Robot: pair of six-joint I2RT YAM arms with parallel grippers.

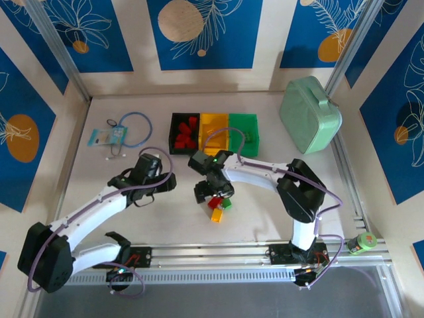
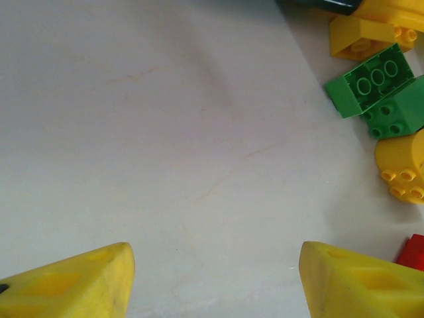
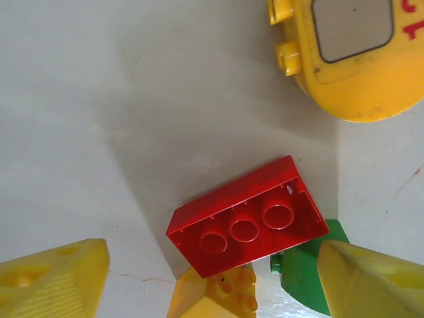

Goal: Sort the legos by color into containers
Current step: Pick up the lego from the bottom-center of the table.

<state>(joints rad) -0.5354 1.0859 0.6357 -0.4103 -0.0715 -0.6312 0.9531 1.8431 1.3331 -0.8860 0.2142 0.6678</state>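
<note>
A card on a blue cord [image 1: 136, 126] lay at the far left of the pale counter [image 1: 172, 218]. The left claw [image 2: 215, 285] hung released over bare, smooth counter, its wedge-shaped yellow fingers [image 2: 79, 285] wide apart with nothing between them. Glossy studded green bricks [image 2: 374, 89] and yellow ones lay off to its right. Behind, the black bin [image 1: 173, 129] held red bricks [image 1: 187, 132] and was joined to the yellow bin [image 1: 213, 126] and the green bin [image 1: 242, 126]. The right claw [image 3: 212, 285], also released, straddled a shiny red brick [image 3: 248, 225] lying hollow side up. That brick touched a small yellow brick [image 3: 218, 291] and a green brick [image 3: 301, 268], near a rounded yellow piece [image 3: 351, 53]. A rounded mint case [image 1: 309, 114] sat far right.
</note>
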